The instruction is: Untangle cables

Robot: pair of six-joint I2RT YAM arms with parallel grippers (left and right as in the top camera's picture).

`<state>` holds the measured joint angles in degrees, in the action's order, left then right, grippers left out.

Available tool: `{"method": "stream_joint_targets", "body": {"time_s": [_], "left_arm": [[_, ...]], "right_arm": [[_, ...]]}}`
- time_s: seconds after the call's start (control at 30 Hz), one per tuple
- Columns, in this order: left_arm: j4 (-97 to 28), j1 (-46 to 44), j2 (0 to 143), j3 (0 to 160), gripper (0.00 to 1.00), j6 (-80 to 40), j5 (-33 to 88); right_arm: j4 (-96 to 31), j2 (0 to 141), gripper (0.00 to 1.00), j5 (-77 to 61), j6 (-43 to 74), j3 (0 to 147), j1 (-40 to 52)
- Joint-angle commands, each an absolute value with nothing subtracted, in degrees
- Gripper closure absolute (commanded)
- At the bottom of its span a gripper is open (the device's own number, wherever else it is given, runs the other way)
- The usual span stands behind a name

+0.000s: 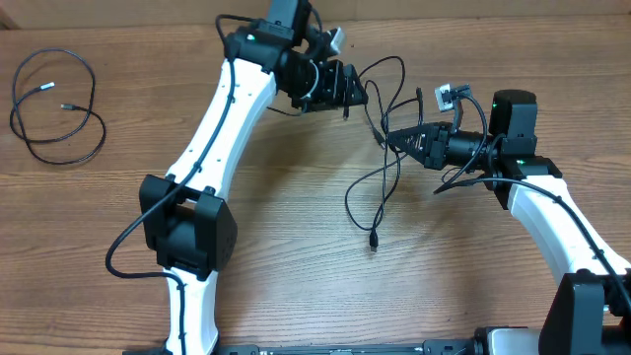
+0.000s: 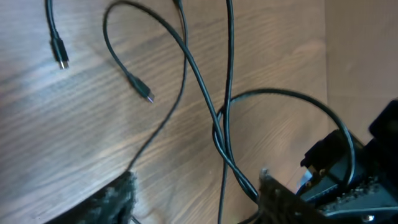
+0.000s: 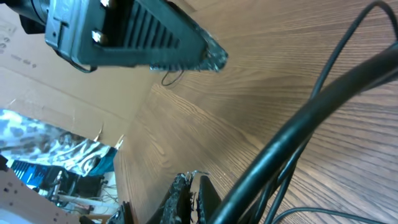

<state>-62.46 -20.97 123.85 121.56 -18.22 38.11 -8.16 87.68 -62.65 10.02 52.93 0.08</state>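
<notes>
Thin black cables (image 1: pixel 374 235) lie tangled in the middle of the table, one plug end trailing toward me. My left gripper (image 1: pixel 353 97) reaches in from the far side, open. In the left wrist view two crossed cables (image 2: pixel 214 121) run between the fingers of the left gripper (image 2: pixel 196 180) without being pinched. My right gripper (image 1: pixel 391 136) sits at the knot from the right, shut on a strand. In the right wrist view the right gripper (image 3: pixel 194 177) has its fingers pressed together, and a blurred cable (image 3: pixel 311 118) crosses close to the lens. A separate cable (image 1: pixel 67 105) lies coiled at far left.
The right gripper's body (image 2: pixel 348 174) shows just beside my left fingers, so the two grippers are close together. The left gripper (image 3: pixel 143 37) hangs above the wood in the right wrist view. Cardboard and clutter (image 3: pixel 56 168) lie beyond the far table edge.
</notes>
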Motion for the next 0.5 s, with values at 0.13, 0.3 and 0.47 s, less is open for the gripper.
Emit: {"method": "stream_joint_targets", "body": {"time_s": [0.13, 0.3, 0.47], "left_arm": [[-63.4, -21.52, 121.82, 121.97, 0.47, -25.15, 36.86], [-62.98, -21.61, 122.41, 121.97, 0.44, -32.67, 36.86], [-62.74, -22.76, 124.31, 121.97, 0.44, -35.86, 36.95]], "right_arm": [[-7.62, 86.41, 0.96, -66.19, 8.95, 54.5, 0.01], [-7.6, 86.41, 0.96, -66.19, 9.17, 54.5, 0.01], [-7.57, 86.41, 0.96, -67.05, 9.17, 54.5, 0.01]]}}
